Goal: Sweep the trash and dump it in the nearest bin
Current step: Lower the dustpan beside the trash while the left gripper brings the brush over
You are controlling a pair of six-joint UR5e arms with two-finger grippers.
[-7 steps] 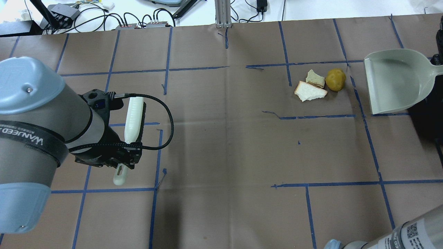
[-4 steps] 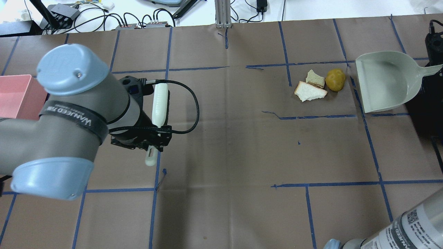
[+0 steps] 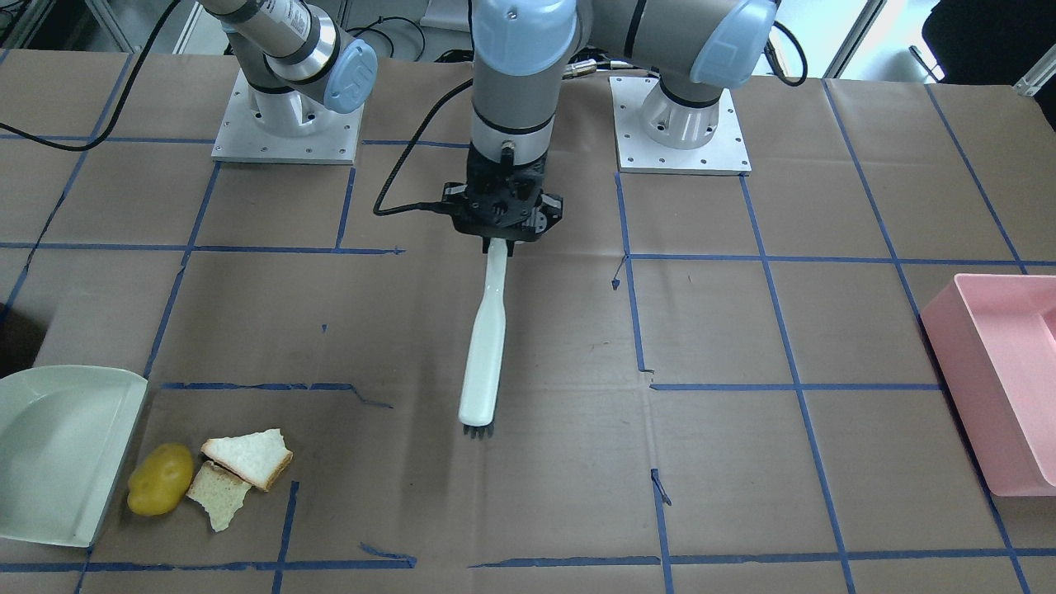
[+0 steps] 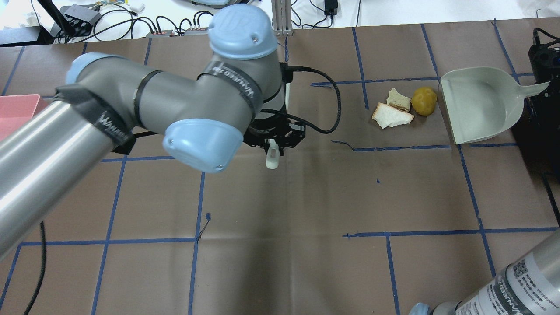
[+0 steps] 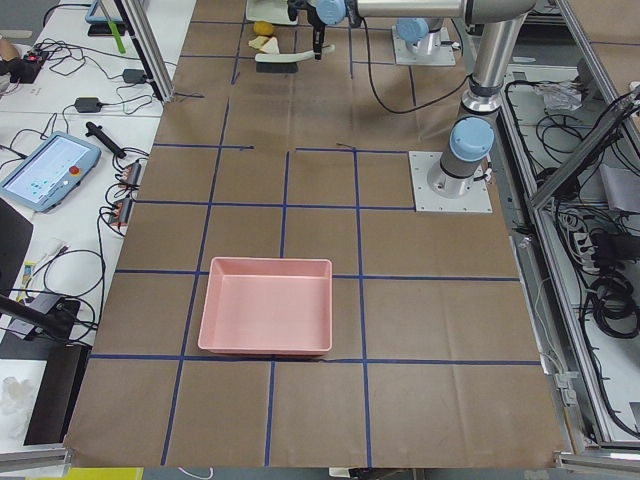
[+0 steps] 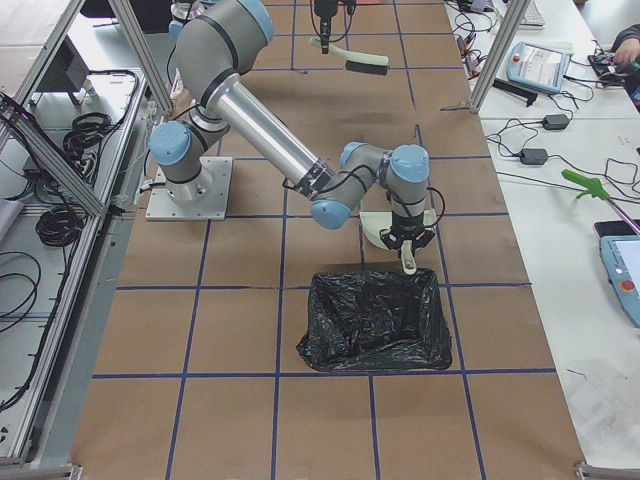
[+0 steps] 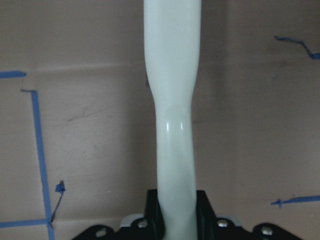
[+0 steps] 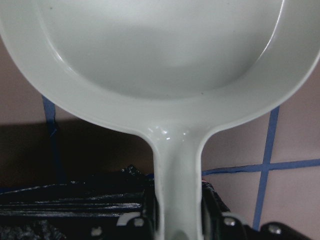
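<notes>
The trash lies together at the far right of the table: a yellow-brown potato-like lump point(image 4: 424, 100) and two torn bread pieces point(image 4: 392, 115) point(image 4: 399, 99). They also show in the front-facing view, lump point(image 3: 160, 478) and bread point(image 3: 247, 456). My left gripper point(image 3: 501, 235) is shut on the handle of a white brush point(image 3: 483, 346), bristles point(image 3: 477, 431) pointing down at the table, over the table's middle and well left of the trash. My right gripper point(image 8: 177, 220) is shut on the handle of a grey-green dustpan point(image 4: 481, 105), whose open edge sits just right of the lump.
A pink bin point(image 3: 1002, 379) stands at the table's end on my left side. A bin lined with a black bag point(image 6: 375, 320) stands next to the dustpan on my right side. Blue tape lines cross the brown paper table cover point(image 4: 306, 210).
My left arm has swung right, carrying the brush from the table's left part to its middle. The dustpan has slid left, closer to the lump.
</notes>
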